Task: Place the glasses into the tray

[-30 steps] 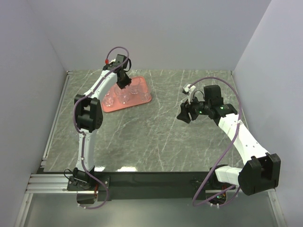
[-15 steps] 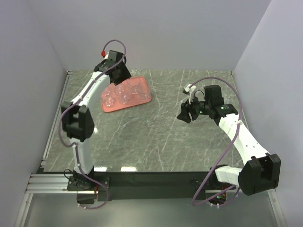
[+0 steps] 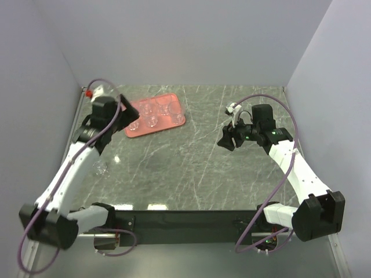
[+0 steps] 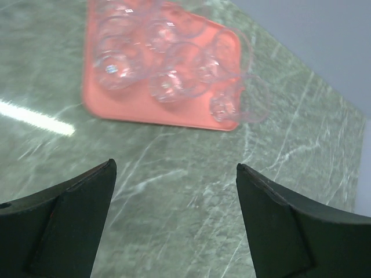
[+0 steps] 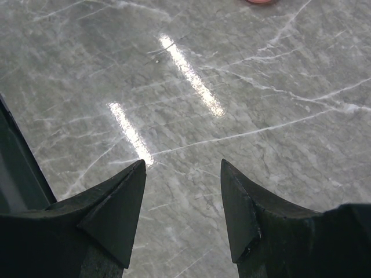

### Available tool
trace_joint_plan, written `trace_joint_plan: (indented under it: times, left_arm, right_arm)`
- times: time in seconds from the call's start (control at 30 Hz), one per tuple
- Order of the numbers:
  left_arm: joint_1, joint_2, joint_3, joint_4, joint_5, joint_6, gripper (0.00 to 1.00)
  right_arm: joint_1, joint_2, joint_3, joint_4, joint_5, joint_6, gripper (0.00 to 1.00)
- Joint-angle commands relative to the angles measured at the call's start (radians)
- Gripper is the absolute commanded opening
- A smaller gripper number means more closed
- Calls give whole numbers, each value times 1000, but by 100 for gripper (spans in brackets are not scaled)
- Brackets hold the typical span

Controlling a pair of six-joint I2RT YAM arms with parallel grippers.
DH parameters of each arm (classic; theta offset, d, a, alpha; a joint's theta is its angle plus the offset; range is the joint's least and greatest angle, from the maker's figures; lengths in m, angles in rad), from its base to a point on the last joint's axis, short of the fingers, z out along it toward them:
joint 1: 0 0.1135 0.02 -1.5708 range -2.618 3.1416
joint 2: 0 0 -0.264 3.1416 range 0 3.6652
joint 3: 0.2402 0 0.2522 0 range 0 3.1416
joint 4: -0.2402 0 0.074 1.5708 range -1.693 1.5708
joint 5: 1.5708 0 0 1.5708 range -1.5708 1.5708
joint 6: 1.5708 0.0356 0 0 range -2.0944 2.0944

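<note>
The small clear round tumbler glasses (image 4: 168,81) sit clustered inside the flat salmon-red rectangular tray (image 4: 116,110), though blur hides whether the one at its right end is fully within the low rim. The left gripper (image 4: 175,168) hovers just off the tray's near-left edge, its black fingers spread wide with only grey marbled table (image 3: 185,168) between them. The right gripper (image 5: 182,165) hangs well to the right of the tray, its fingers likewise parted and holding nothing.
</note>
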Motion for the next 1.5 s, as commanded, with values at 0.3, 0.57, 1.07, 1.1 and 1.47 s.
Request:
trace_joint_plan:
  times: [0.3, 0.57, 1.07, 1.1, 1.47]
  left_arm:
    - [250, -210, -270, -297, -144, -304, 89]
    - [322, -87, -266, -284, -130, -309, 85]
    - [368, 74, -192, -313, -141, -257, 70]
    - [367, 63, -184, -311, -129, -244, 70]
    - [385, -11, -140, -265, -175, -99, 77]
  right_arm:
    - [-11, -36, -4, 4, -30, -14, 61]
    - [-15, -47, -7, 4, -28, -14, 62]
    - [-27, -47, -8, 7, -33, -14, 61]
    - [-27, -47, -8, 6, -33, -14, 61]
    - [-27, -44, -8, 7, -36, -14, 61]
